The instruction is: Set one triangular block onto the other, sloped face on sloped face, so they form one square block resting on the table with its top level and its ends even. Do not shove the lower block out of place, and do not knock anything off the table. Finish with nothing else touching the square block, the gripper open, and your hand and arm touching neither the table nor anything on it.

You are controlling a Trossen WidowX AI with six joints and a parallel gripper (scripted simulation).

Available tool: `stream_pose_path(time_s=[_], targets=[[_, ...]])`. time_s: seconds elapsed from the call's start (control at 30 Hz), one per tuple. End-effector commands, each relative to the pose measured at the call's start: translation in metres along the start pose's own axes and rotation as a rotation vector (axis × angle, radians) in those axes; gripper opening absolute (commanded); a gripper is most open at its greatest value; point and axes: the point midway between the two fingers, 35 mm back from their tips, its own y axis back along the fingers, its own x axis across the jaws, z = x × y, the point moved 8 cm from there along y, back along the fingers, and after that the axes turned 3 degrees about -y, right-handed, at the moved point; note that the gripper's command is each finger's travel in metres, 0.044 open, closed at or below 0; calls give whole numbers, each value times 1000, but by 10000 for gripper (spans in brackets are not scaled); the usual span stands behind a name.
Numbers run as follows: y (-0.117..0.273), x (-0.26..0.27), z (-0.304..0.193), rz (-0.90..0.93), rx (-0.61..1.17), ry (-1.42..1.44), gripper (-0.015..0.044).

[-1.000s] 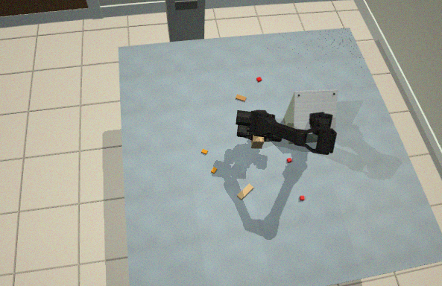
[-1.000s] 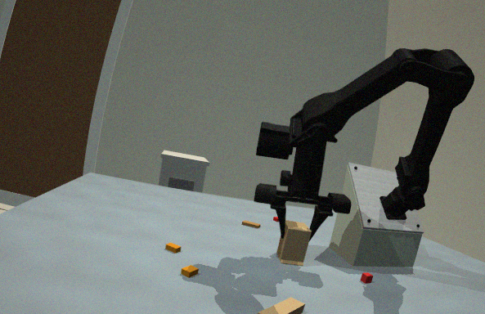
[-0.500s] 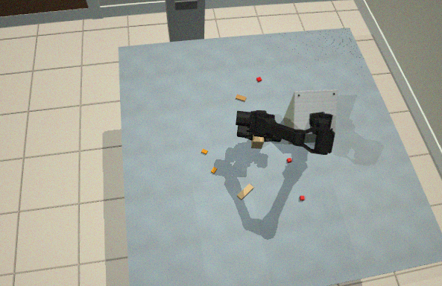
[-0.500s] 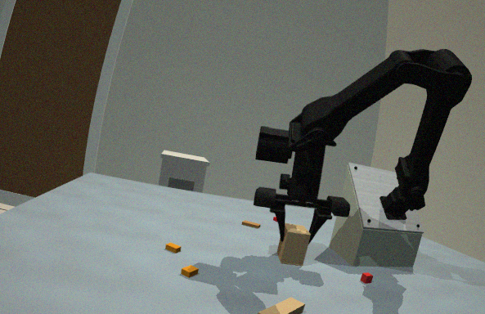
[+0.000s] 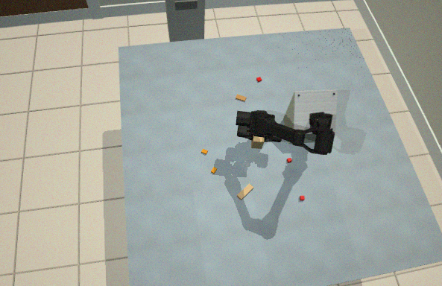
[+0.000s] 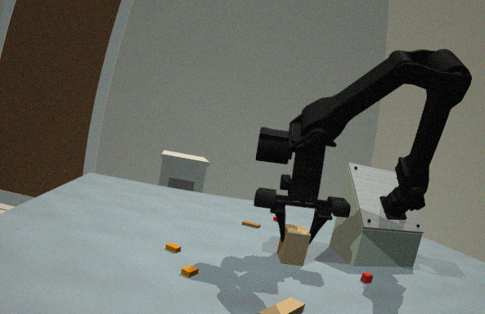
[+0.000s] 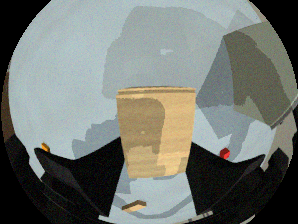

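Observation:
My gripper [image 5: 257,136] [image 6: 297,234] [image 7: 154,141] points straight down and is shut on a tan triangular block [image 5: 259,141] [image 6: 294,246] [image 7: 156,129], gripping its upper part. The block is low down, close to the blue table [image 5: 171,97] [image 6: 93,229]; I cannot tell whether it touches it or rests on anything. A separate tan block [image 5: 245,191] [image 6: 285,307] [image 7: 135,205] lies on the table nearer the front, apart from the gripper, inside the arm's shadow.
Small orange blocks [image 5: 241,97] [image 5: 204,151] [image 5: 213,170] and red cubes [image 5: 259,79] [image 5: 289,160] [image 5: 302,198] are scattered around. The arm's grey base mount [image 5: 316,102] [image 6: 375,241] stands right of the gripper. A grey cabinet [image 5: 185,18] [image 6: 183,172] stands beyond the table.

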Motion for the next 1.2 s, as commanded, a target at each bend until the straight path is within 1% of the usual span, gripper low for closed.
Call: stream_pose_path(time_s=[0.0,1.17], targets=[[0,0,0,-1,6,-9,0],[-2,-1,1,-8,-1,-5,0]])
